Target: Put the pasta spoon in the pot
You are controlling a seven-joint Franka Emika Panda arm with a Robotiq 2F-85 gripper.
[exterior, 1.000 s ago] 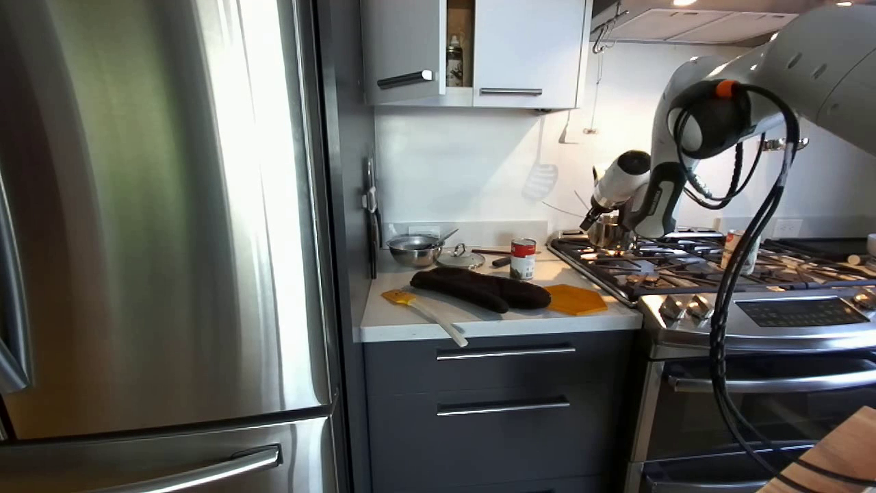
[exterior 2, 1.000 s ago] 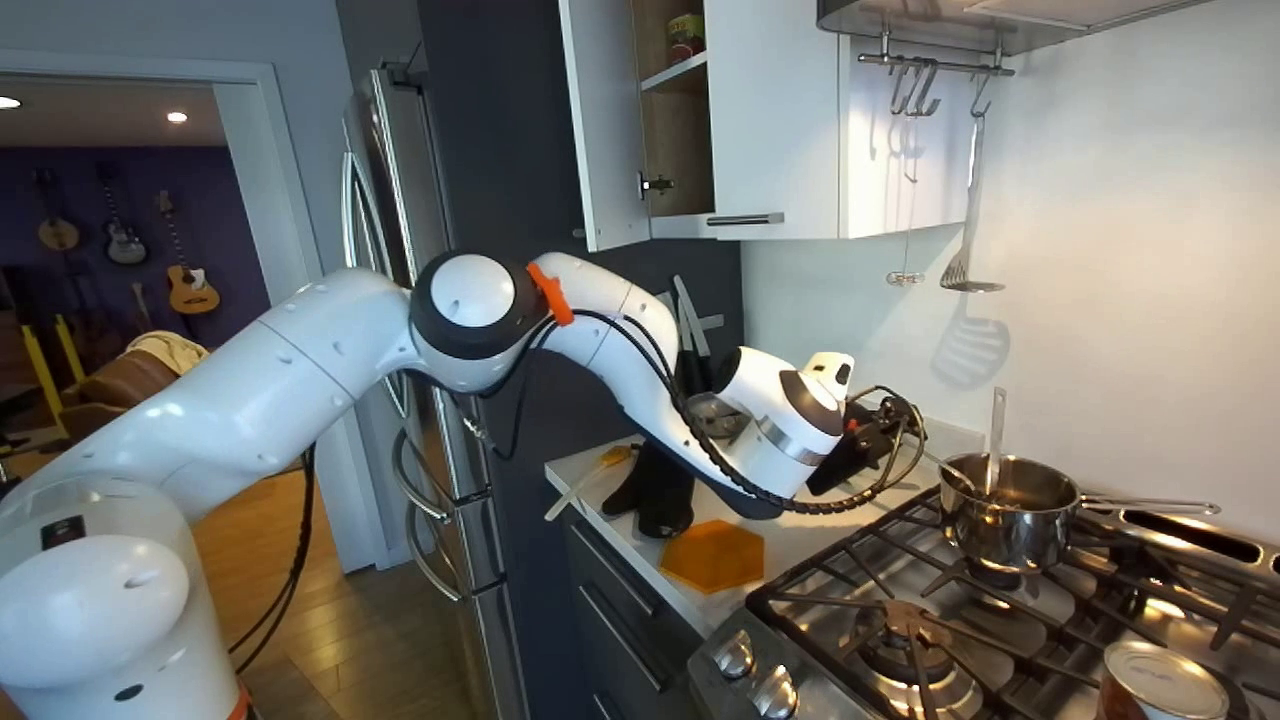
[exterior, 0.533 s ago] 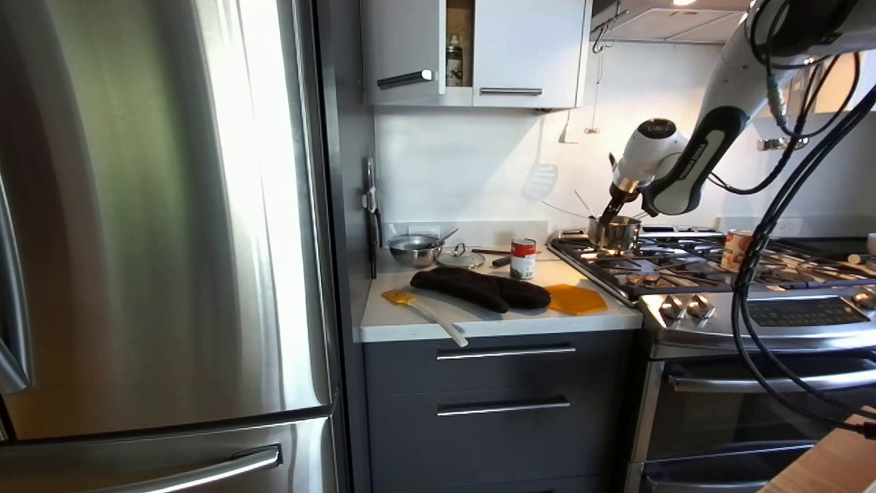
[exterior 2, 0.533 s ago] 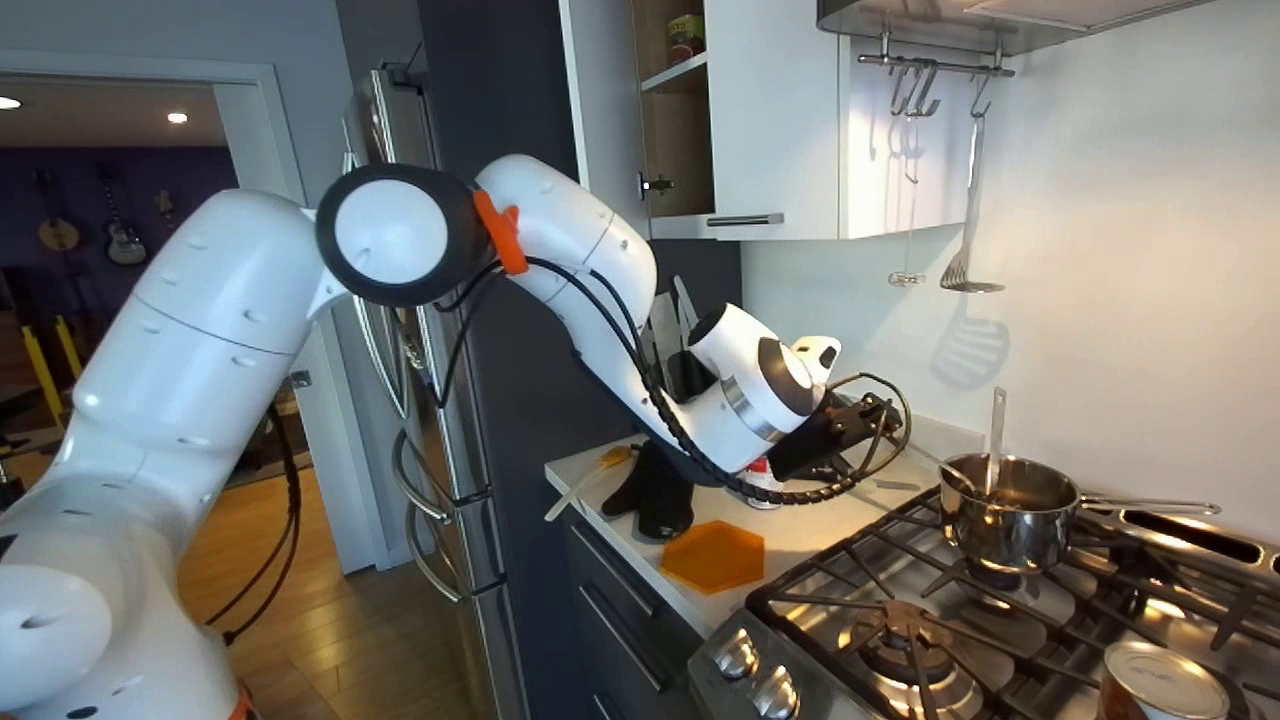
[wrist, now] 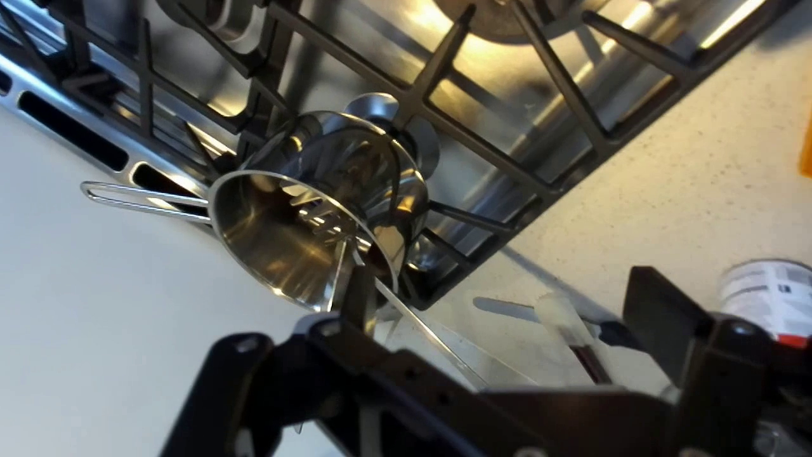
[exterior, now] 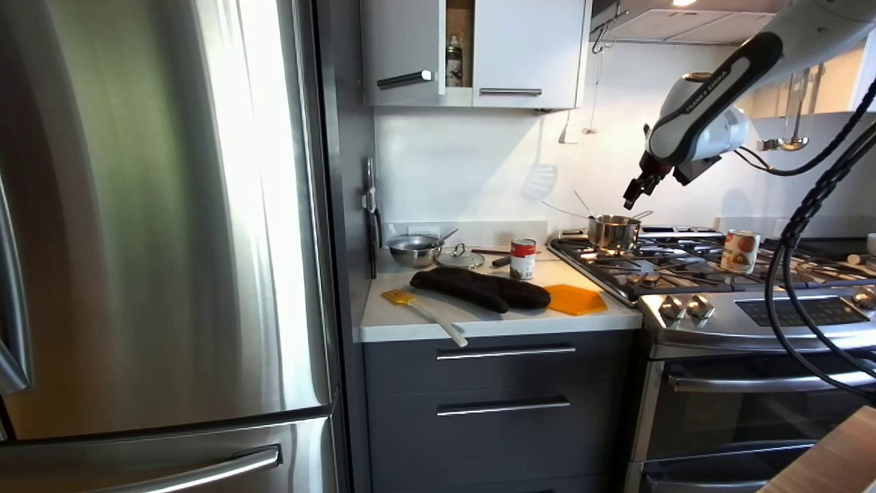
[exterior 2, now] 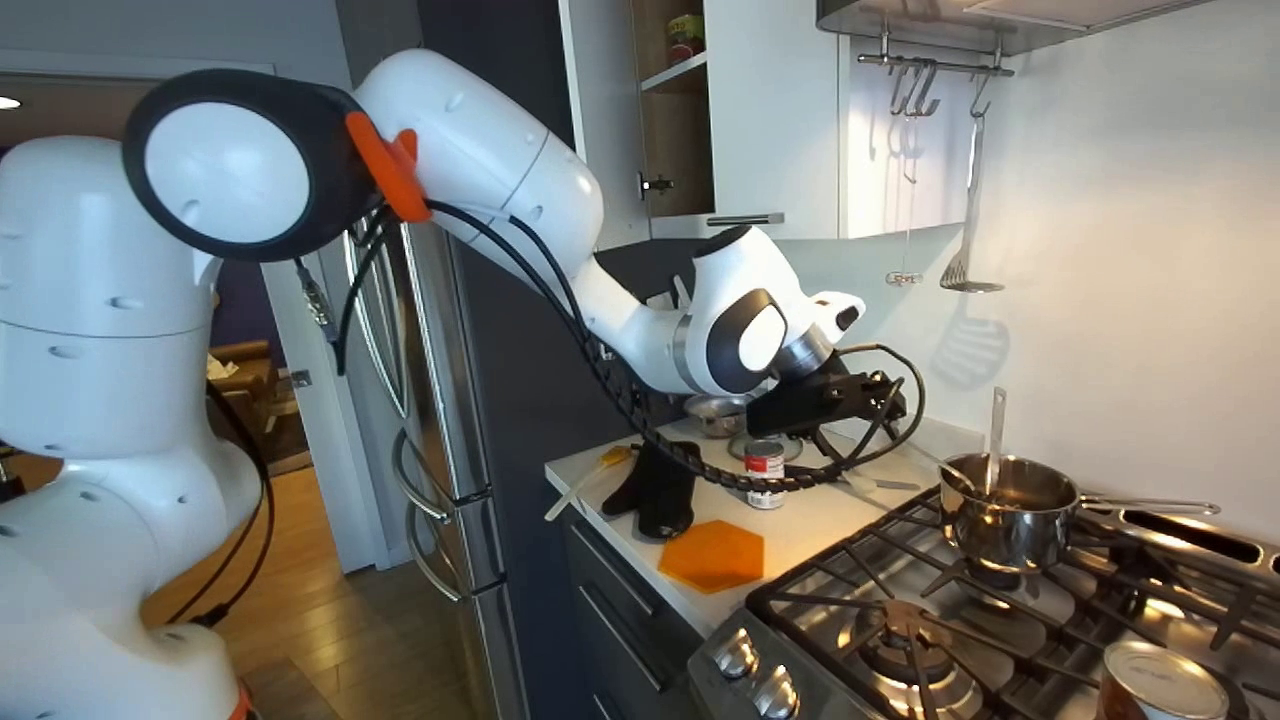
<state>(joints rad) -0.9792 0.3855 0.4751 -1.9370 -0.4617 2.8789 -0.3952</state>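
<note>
Hanging w/ fingers (wrist: 663, 317) well apart, gripper (wrist: 501, 295) is near & above the pot (exterior: 614, 235) on the stove (exterior: 712, 335). Two utensil handles (exterior 2: 996, 430) stick out of it; pasta spoon (wrist: 320, 216) is prob. the slotted head inside, below gripper, bit blurry.

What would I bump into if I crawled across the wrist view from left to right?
A wire handle → its shiny pot → a dark reddish handle → a can with some red on it.
</note>
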